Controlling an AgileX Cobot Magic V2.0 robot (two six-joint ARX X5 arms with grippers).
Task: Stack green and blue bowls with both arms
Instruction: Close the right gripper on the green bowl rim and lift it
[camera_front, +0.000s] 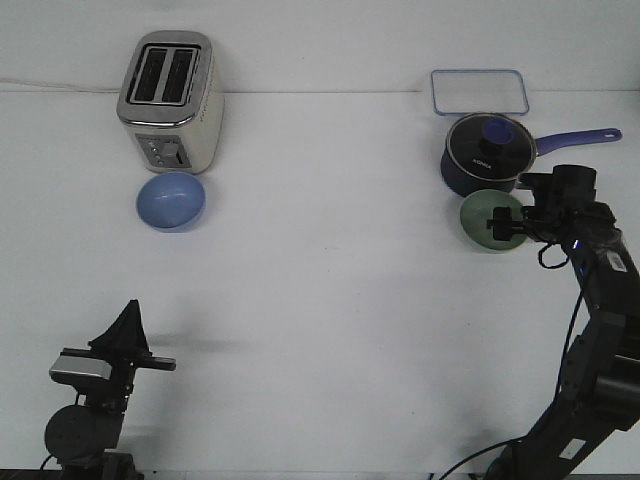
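Note:
The light blue bowl (172, 200) sits on the white table just in front of the toaster, at the back left. The pale green bowl (484, 218) sits at the right, just in front of the navy saucepan. My right gripper (507, 225) reaches over the green bowl's right rim; its fingers are dark against the bowl and they are open, not closed on the rim. My left gripper (131, 310) is low at the front left, far from both bowls, its fingers together in a point and empty.
A cream toaster (170, 100) stands at the back left. A dark navy saucepan with a glass lid (488, 152) stands behind the green bowl, its handle pointing right. A clear, blue-rimmed container (478, 92) lies at the back right.

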